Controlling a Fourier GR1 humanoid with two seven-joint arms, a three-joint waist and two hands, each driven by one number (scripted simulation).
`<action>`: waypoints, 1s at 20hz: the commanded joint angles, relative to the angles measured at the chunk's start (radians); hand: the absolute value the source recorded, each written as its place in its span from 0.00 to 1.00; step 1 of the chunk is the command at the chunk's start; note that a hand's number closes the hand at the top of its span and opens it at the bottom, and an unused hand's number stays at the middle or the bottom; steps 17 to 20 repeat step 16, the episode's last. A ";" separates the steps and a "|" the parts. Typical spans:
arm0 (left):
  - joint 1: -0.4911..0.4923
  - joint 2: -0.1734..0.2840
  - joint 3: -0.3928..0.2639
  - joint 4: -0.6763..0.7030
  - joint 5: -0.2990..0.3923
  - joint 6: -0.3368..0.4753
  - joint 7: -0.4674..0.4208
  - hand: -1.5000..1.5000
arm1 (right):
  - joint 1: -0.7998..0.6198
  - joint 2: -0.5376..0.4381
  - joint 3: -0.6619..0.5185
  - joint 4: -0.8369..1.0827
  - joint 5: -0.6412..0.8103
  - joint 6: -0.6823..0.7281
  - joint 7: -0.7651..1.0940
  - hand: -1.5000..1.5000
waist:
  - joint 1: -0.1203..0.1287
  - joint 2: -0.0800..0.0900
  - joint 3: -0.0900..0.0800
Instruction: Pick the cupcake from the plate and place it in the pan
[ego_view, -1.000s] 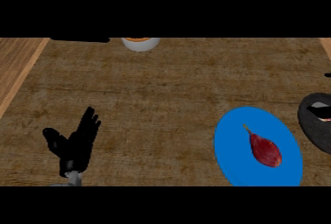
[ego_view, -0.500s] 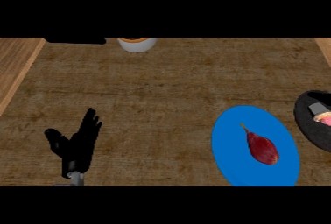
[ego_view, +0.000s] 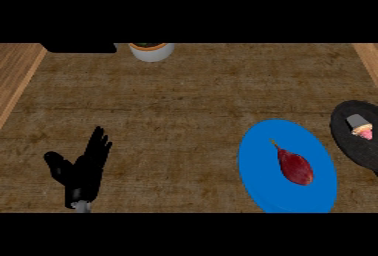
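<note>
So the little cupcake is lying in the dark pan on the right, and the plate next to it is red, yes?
Not quite: the plate is blue; the dark red thing lying on it may have misled you. The head view shows this. The cupcake does lie in the dark pan at the right, beside the plate.

Across the earlier pictures everything on the counter (ego_view: 184, 100) slides steadily toward the view's left. The blue plate (ego_view: 258, 190) with the dark red item (ego_view: 295, 167) now sits slightly further left than a second ago. More of the black pan (ego_view: 347, 142) at the counter's right edge has come into sight, and the cupcake (ego_view: 360, 126) lying in it is now plainly visible. The cup (ego_view: 151, 51) at the far edge also sits further left.
</note>
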 joint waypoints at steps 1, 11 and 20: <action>0.029 0.002 -0.004 0.004 -0.010 -0.005 -0.015 0.50 | 0.054 -0.027 -0.006 0.008 -0.026 0.172 -0.082 0.00 | 0.001 -0.002 -0.001; 0.033 0.000 0.002 -0.024 -0.011 0.009 0.011 0.50 | 0.247 -0.059 0.020 -0.057 -0.063 0.272 -0.188 0.00 | -0.018 -0.011 -0.003; 0.023 0.004 0.013 0.009 -0.001 -0.018 0.001 0.50 | 0.279 -0.042 0.029 -0.076 -0.092 0.244 -0.183 0.00 | -0.016 -0.010 -0.003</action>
